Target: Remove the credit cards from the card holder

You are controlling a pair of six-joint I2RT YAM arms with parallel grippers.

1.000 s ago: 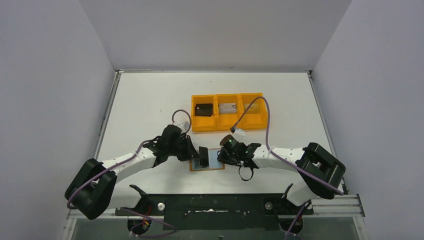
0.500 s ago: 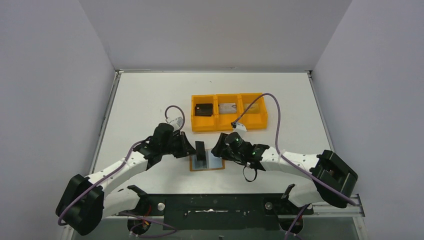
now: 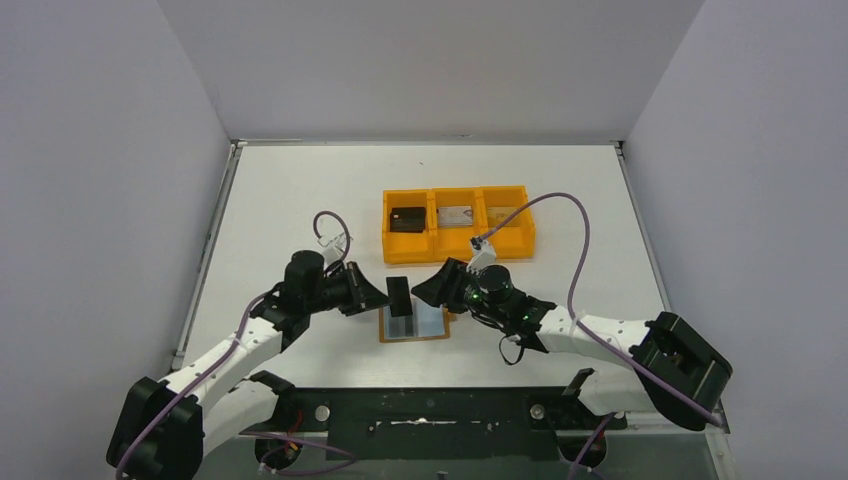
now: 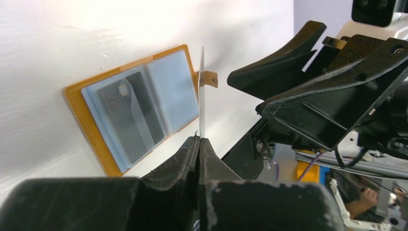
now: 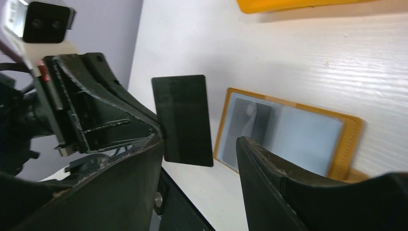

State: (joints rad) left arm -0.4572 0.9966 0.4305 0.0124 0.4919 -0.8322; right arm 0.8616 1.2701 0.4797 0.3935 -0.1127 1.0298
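The tan card holder [image 3: 440, 335] lies open on the table, grey pockets up; it also shows in the left wrist view [image 4: 79, 103] and the right wrist view [image 5: 353, 127]. One more card [image 4: 130, 115] sits in its pocket. My left gripper [image 3: 385, 298] is shut on a dark credit card [image 3: 399, 295], held upright above the holder's left half. The card shows edge-on in the left wrist view [image 4: 201, 91] and face-on in the right wrist view [image 5: 185, 118]. My right gripper [image 3: 428, 287] is open and empty, just right of the card.
The orange three-compartment tray [image 3: 458, 244] stands behind the holder, with a dark card [image 3: 407, 219], a silvery card [image 3: 456, 216] and another card [image 3: 497, 213] in its compartments. The black base rail [image 3: 430, 410] runs along the near edge.
My left gripper has drawn the dark card back and up, off the holder. Both arms have swung up and outward; my right gripper has lifted off the holder and opened toward the card.
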